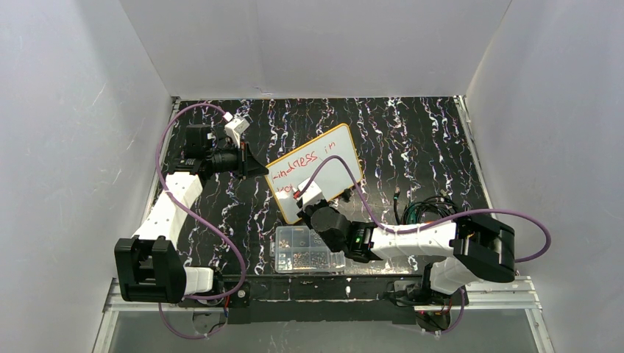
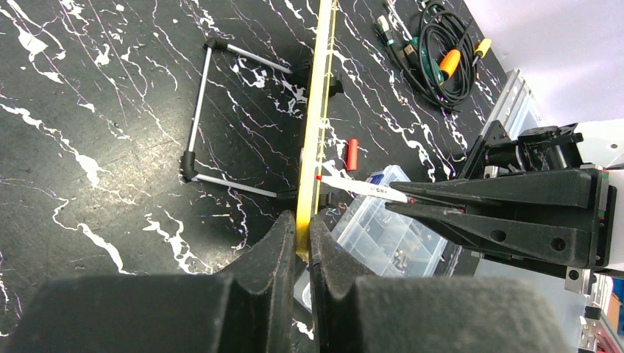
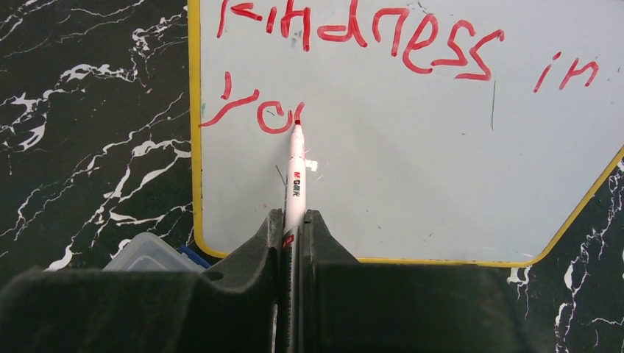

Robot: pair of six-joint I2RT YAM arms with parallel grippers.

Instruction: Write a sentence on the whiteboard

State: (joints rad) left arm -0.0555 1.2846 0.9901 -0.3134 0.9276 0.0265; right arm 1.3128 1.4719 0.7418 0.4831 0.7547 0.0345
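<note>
The whiteboard (image 1: 324,165) with a yellow rim stands tilted on the black marbled table. Red text on it reads "kindness in" (image 3: 368,37) and below it "you" (image 3: 254,110), the last letter unfinished. My left gripper (image 2: 302,232) is shut on the board's yellow edge (image 2: 318,110), at the board's left side in the top view (image 1: 257,169). My right gripper (image 3: 294,220) is shut on a white marker (image 3: 295,176) with a red tip that touches the board at the end of "you". The right gripper also shows in the top view (image 1: 307,200) at the board's lower left.
A clear plastic compartment box (image 1: 305,250) with small parts lies just in front of the board. A bundle of cables (image 1: 419,209) lies right of it. A red marker cap (image 2: 352,154) lies on the table. The board's wire stand (image 2: 199,110) shows behind it.
</note>
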